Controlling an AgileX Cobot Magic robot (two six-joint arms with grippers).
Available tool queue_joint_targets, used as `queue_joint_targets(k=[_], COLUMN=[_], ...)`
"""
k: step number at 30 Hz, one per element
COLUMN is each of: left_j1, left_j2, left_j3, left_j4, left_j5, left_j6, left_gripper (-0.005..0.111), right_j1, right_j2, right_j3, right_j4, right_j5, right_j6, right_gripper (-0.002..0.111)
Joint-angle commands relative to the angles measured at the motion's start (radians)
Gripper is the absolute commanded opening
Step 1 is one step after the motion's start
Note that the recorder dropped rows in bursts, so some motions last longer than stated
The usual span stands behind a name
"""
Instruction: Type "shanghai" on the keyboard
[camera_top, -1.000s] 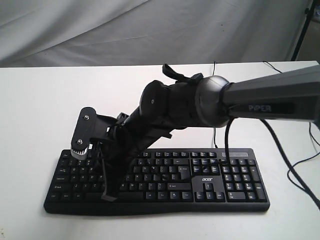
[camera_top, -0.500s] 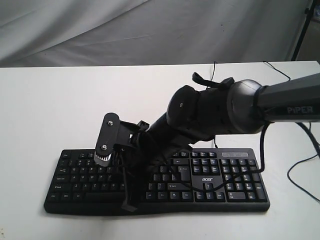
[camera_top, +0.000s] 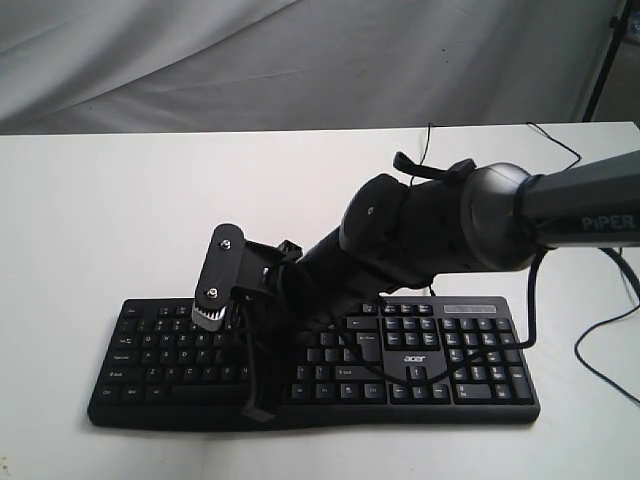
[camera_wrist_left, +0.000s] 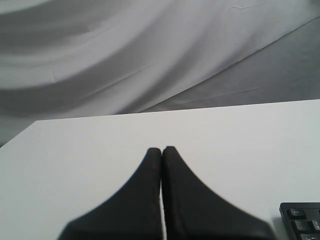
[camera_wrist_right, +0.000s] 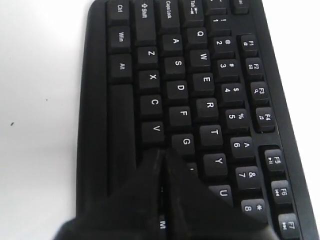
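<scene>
The black keyboard (camera_top: 420, 360) with a white acer logo lies near the front of the white table. My right arm reaches across it from the right, and the right gripper (camera_top: 259, 408) hangs shut over the left-middle keys. In the right wrist view the keyboard (camera_wrist_right: 150, 75) runs down the middle and right and the right gripper (camera_wrist_right: 164, 150) has its tips pressed together between the V and G keys, covering the keys behind them. Whether the tips touch a key cannot be told. My left gripper (camera_wrist_left: 161, 148) is shut and empty above bare table, with a keyboard (camera_wrist_left: 301, 221) corner beside it.
Thin black cables (camera_top: 600, 335) trail over the table at the right and behind the keyboard. A grey cloth backdrop (camera_top: 200, 60) hangs behind the table, and a dark stand leg (camera_top: 603, 60) shows at the top right.
The right arm has swung to the right, carrying the shut gripper from the keyboard's left keys toward its middle. Over the last half second it moved only slightly.
</scene>
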Motion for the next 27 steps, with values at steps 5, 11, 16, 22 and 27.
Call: queue_joint_targets(k=[5, 11, 16, 22, 27], left_j1=[-0.004, -0.004, -0.004, -0.004, -0.004], left_j2=[0.003, 0.003, 0.003, 0.003, 0.003], left_j3=[0.005, 0.005, 0.005, 0.005, 0.005], left_j4=[-0.001, -0.001, -0.001, -0.001, -0.001], left_j5=[-0.005, -0.005, -0.005, -0.005, -0.005], left_j6=[-0.003, -0.003, -0.003, -0.003, -0.003], left_gripper=[0.001, 0.001, 0.001, 0.001, 0.001], right_j1=[-0.003, -0.003, -0.003, -0.003, -0.003], right_j2=[0.013, 0.013, 0.013, 0.029, 0.047], right_j3=[0.005, 0.010, 0.010, 0.010, 0.010], right_j4=[0.027, 0.027, 0.027, 0.029, 0.032], right_j5=[-0.023, -0.028, -0.028, -0.024, -0.026], right_j6=[-0.024, -0.026, -0.029, -0.037, -0.055], right_gripper=[0.000, 0.000, 0.000, 0.000, 0.000])
